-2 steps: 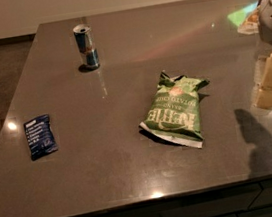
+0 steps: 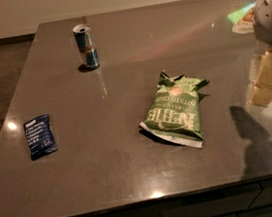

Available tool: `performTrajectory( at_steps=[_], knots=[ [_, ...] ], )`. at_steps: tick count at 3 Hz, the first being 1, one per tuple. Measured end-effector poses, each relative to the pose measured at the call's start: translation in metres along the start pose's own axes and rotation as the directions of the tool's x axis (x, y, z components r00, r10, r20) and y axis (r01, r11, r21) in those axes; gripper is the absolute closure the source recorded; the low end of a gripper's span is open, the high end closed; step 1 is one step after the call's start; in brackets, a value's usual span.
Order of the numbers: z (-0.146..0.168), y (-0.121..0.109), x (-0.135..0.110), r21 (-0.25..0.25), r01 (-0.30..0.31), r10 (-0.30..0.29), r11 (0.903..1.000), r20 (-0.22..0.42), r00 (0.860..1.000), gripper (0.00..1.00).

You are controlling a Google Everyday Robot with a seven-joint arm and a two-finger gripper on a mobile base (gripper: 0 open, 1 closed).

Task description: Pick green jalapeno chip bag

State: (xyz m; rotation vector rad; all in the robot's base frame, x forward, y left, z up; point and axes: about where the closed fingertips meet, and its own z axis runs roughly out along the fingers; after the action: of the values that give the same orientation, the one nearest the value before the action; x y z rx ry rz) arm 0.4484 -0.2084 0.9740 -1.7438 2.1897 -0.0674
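Note:
The green jalapeno chip bag [image 2: 174, 111] lies flat on the dark grey table [image 2: 135, 171], right of centre, with its white "Kettle" lettering upside down toward me. My gripper [image 2: 269, 77], pale yellow under a grey-white arm [image 2: 270, 13], hangs above the table's right edge. It is well to the right of the bag and apart from it, and it casts a shadow on the table [image 2: 254, 139].
A blue and silver drink can [image 2: 86, 47] stands upright at the back left. A small dark blue flat packet [image 2: 40, 136] lies near the left edge. A green patch of light lies at the far right behind the arm. Dark floor lies left of the table.

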Motion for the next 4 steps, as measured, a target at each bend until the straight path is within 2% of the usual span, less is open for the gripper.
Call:
performTrajectory(
  at_steps=[2, 3, 4],
  knots=[
    [0.039, -0.017, -0.038, -0.047, 0.107, -0.101, 0.9932, 0.107, 0.989, 0.00],
    [0.069, -0.021, -0.056, -0.078, 0.194, -0.181, 0.9779, 0.151, 0.972, 0.00],
    [0.091, -0.019, -0.068, -0.118, 0.282, -0.260, 0.9520, 0.174, 0.950, 0.00]
  ],
)
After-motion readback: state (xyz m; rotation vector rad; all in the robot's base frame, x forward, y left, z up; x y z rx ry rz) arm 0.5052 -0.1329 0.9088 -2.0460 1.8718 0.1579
